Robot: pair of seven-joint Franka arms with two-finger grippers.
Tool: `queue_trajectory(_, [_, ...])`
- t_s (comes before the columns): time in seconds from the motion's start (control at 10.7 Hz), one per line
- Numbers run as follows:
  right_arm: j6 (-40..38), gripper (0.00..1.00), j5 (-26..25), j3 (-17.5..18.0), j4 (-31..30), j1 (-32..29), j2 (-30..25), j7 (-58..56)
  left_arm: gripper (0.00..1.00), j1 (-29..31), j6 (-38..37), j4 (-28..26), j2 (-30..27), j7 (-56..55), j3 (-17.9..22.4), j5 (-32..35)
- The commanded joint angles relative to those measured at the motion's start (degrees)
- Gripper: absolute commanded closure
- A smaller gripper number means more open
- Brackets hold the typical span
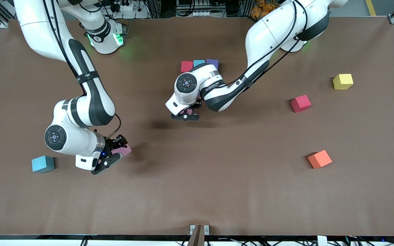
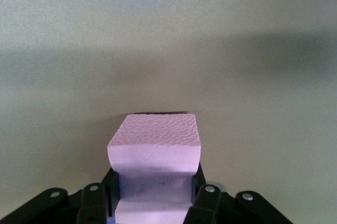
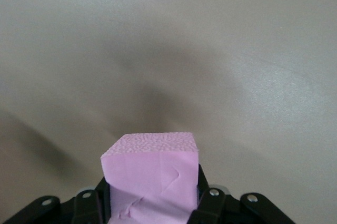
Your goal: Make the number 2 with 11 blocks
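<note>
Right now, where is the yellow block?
In the front view the yellow block sits alone on the table toward the left arm's end, its nearest neighbour the red block, which lies nearer the front camera.

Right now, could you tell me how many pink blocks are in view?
2: one held in the left gripper (pink block), one in the right gripper (pink block). The arms may hide others.
</note>
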Motion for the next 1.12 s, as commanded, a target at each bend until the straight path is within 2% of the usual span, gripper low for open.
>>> queue_trajectory(0.0, [0.0, 0.83, 0.4, 0.2, -1.9, -0.4, -1.7, -0.1, 1.0, -1.6, 0.1, 1.3, 0.5, -0.4, 1.4, -1.7])
queue_trajectory(0.09, [0.0, 0.83, 0.3, 0.2, -1.9, -0.3, -1.7, -0.1, 1.0, -1.7, 0.1, 1.3, 0.5, -0.6, 1.8, -1.7])
queue_trajectory(0.19, [0.0, 0.83, 0.3, 0.2, -1.9, -0.3, -1.7, -0.1, 0.95, -1.8, 0.1, 1.3, 0.5, -0.6, 1.9, -1.7])
queue_trajectory(0.28, [0.0, 0.83, 0.3, 0.2, -1.8, -0.4, -1.7, -0.1, 0.8, -1.8, 0.1, 1.4, 0.5, -0.5, 1.9, -1.8])
queue_trajectory(0.37, [0.0, 0.83, 0.3, 0.1, -1.9, -0.4, -1.7, -0.1, 0.46, -1.8, 0.1, 1.4, 0.5, -0.5, 1.9, -1.8])
queue_trajectory(0.47, [0.0, 0.83, 0.3, 0.2, -1.9, -0.4, -1.7, -0.1, 0.0, -1.8, 0.1, 1.3, 0.4, 0.1, 2.0, -1.6])
queue_trajectory(1.03, [-0.4, 0.83, 0.3, 0.1, -1.9, -0.6, -1.7, -0.9, 0.0, -1.1, -0.4, 1.4, -3.1, -0.7, 1.6, -2.7])
